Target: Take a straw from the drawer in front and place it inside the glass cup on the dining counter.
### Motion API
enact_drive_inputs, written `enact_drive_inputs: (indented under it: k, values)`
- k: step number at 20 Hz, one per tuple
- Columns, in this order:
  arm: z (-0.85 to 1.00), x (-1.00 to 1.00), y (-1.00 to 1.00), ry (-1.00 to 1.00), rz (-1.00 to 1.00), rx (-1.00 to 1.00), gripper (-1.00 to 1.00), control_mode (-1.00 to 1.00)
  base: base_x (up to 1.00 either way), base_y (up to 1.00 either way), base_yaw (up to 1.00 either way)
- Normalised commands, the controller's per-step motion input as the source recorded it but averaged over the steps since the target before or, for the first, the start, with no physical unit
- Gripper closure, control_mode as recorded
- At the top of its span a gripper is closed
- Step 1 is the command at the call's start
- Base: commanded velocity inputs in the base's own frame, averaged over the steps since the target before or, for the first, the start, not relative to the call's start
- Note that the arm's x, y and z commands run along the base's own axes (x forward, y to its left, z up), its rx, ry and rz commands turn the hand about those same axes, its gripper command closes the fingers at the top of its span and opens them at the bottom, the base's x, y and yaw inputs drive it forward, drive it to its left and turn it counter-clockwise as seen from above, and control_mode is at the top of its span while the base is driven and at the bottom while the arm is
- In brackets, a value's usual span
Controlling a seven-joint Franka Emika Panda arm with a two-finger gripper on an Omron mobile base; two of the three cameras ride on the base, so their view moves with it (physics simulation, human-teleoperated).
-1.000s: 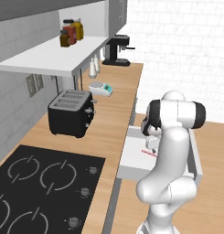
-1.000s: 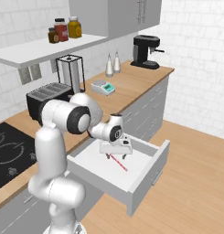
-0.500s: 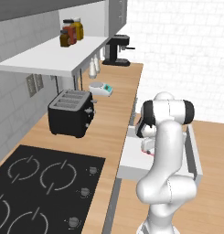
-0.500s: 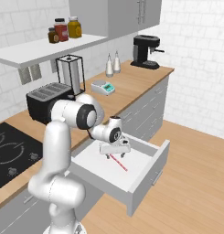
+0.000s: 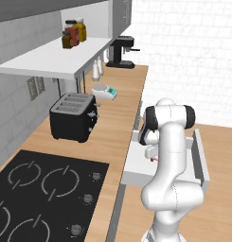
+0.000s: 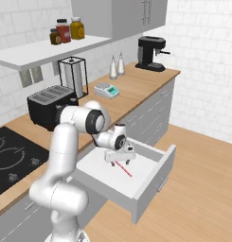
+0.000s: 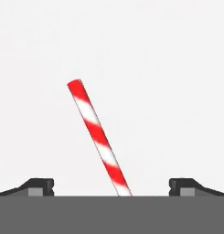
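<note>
The drawer [image 6: 154,183] stands pulled out from under the wooden counter, white inside with a grey front panel. On its floor lies the red-and-white striped straw [image 6: 123,169]. My gripper [image 6: 119,158] points down into the drawer [image 5: 200,157] just above the straw, open. In the hand view the straw [image 7: 98,137] slants from upper left to the bottom middle over the white drawer floor [image 7: 159,68], and my gripper [image 7: 112,186] has one dark fingertip [image 7: 38,185] far to each side of it, not touching. The glass cup and the dining counter are out of view.
On the counter above the drawer stand a black toaster [image 5: 73,117], a small kitchen scale [image 5: 104,91], two shakers [image 6: 116,67] and a coffee machine [image 6: 151,53]. A black hob [image 5: 37,194] lies at the near left. A shelf with jars [image 6: 65,31] hangs above.
The arm has bent lower and the hand has sunk a little deeper into the drawer, closer to the straw. The straw lies where it was.
</note>
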Motion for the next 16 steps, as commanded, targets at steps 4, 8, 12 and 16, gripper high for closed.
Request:
enact_drive_inputs:
  k: [4,8,12,16]
  values:
    - [-0.33,0.18,0.00,0.00,0.03,0.00,-1.00,-1.00,0.00,0.00,0.00]
    - [-0.32,0.06,0.00,0.00,0.03,0.00,-1.00,-1.00,0.00,0.00,0.00]
    - [-0.35,0.00,0.00,0.00,0.01,0.00,1.00,-1.00,0.00,0.00,0.00]
    - [-0.39,0.00,0.00,0.00,0.00,0.00,1.00,-1.00,0.00,0.00,0.00]
